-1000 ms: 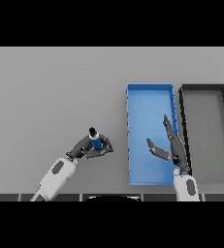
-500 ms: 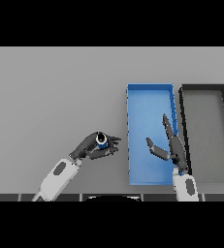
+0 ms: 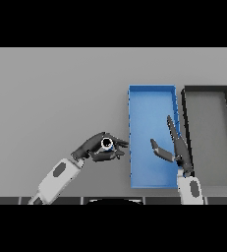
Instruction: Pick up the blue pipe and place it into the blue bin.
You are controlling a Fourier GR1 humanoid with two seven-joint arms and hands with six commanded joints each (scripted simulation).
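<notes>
Carrying phase | blue pipe (image 3: 106, 143) clasped in left hand (image 3: 96, 148) fingers, just left of blue bin (image 3: 152, 93) | right hand (image 3: 176, 147) extended over bin | risk: pipe clipped on near wall, dropped on table (image 3: 51, 98).

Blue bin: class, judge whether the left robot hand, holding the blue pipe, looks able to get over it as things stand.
Probably yes. The left robot hand, curled round the blue pipe, sits just beside the blue bin, with nothing between them. The right robot hand hangs open over the bin's right part, leaving the near side free.
</notes>
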